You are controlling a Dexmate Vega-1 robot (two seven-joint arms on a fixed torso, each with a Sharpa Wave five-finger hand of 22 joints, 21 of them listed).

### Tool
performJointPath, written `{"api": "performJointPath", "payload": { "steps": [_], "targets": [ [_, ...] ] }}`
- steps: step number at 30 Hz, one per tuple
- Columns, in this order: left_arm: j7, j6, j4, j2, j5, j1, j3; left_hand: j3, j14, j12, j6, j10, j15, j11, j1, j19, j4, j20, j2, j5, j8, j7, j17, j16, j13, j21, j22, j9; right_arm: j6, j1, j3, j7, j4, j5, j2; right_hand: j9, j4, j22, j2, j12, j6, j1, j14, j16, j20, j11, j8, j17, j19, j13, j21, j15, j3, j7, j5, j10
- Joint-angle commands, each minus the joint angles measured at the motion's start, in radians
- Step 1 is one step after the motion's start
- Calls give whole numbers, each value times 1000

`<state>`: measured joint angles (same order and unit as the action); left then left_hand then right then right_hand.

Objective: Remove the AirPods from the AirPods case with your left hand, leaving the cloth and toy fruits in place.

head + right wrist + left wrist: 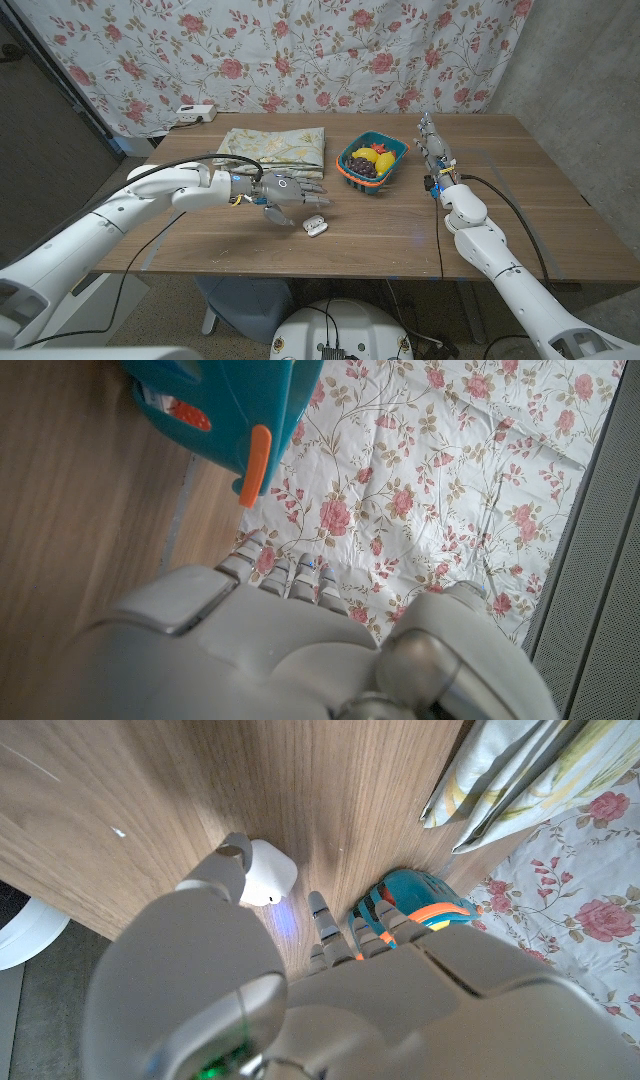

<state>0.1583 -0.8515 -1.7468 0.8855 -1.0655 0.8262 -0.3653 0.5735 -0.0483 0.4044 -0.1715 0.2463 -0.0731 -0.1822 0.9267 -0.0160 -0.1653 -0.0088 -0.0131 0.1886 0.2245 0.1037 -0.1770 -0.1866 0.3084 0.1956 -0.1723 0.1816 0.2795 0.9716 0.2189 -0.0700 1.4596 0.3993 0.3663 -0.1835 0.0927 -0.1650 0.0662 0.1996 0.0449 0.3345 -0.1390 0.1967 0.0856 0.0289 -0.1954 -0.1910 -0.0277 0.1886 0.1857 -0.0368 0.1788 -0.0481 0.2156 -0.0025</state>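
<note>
The white AirPods case (314,226) lies on the wooden table near the front middle, and its lid looks lifted. My left hand (290,194) hovers just behind and to the left of it, fingers apart, holding nothing. In the left wrist view the case (268,875) sits right beside my thumb, with the fingers (330,925) reaching past it. I cannot make out the AirPods themselves. The folded floral cloth (275,147) lies behind my left hand. My right hand (432,140) is held level, pointing forward, to the right of the basket, holding nothing.
A teal basket (350,172) with orange handles holds the toy fruits, between the cloth and my right hand; its wall (230,410) is close in the right wrist view. A white power strip (195,113) sits at the far left edge. A floral curtain hangs behind.
</note>
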Motion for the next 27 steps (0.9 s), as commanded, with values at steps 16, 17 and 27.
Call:
{"api": "performJointPath", "payload": {
  "steps": [16, 17, 27],
  "targets": [
    [13, 9, 25, -9, 24, -36, -48, -10, -3, 4, -45, -1, -2, 4, 15, -2, 2, 6, -1, 1, 6, 6, -1, 4, 5, -1, -2, 3, 11, -53, 5, 33, -78, 2, -26, -3, 1, -3, 5, -3, 2, 13, 5, 4, 6, 9, 2, 0, 6, 3, 0, -16, -2, -5, 0, 2],
    [10, 16, 19, -9, 15, -32, -47, -10, -3, 4, -45, -1, -2, 5, 15, -2, 2, 7, -1, 1, 5, 6, -1, 4, 5, -1, -2, 3, 11, -53, 5, 34, -79, 1, -26, -3, 1, -3, 5, -3, 2, 13, 4, 4, 6, 9, 2, 0, 6, 3, 0, -17, -2, -5, 0, 2],
    [2, 14, 32, -16, 9, -39, -61, -13, -3, 5, -41, 0, -2, 5, 14, -3, 3, 8, 1, 2, 4, 8, -1, 4, 4, -1, -2, 3, 22, -55, 0, 40, -89, 2, -32, -3, 1, -3, 5, -3, 2, 13, 4, 4, 6, 9, 2, 0, 7, 3, 0, -18, -3, -5, 0, 2]
  ]
}}
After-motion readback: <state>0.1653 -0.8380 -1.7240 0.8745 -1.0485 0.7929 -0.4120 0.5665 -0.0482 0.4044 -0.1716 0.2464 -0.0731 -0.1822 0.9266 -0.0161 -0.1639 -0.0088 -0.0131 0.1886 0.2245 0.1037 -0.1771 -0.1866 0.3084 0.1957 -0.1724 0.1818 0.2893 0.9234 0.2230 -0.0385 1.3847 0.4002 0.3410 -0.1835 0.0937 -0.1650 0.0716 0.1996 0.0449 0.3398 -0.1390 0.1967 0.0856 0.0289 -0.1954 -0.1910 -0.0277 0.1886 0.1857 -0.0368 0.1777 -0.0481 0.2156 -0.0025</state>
